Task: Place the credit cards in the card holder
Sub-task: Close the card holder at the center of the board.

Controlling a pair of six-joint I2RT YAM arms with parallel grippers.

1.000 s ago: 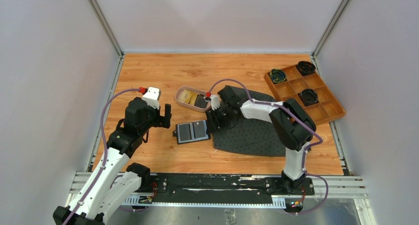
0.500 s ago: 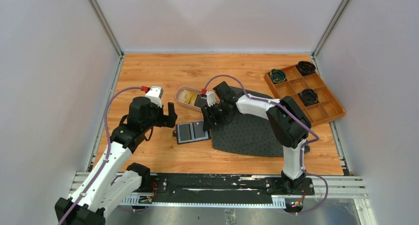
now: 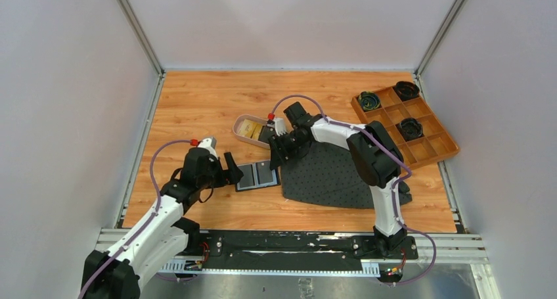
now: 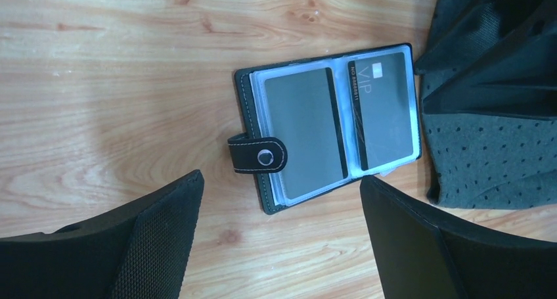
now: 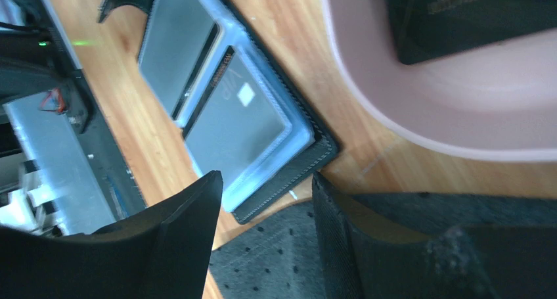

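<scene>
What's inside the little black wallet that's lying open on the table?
The card holder lies open, with two cards in clear pockets: a plain grey card and a dark card marked VIP. Any cards tucked behind those two are covered, so I can't tell.

Overhead view bright, even, sharp; shadows on wooden table (image 3: 197,95) faint and soft. My left wrist view crisp; pale blue sheen on clear sleeves of card holder (image 4: 326,128), my left fingers (image 4: 157,230) dark, slightly soft. My right wrist view softer: pink tray (image 5: 460,121) washed out, my right fingers (image 5: 177,246) blurred.
</scene>
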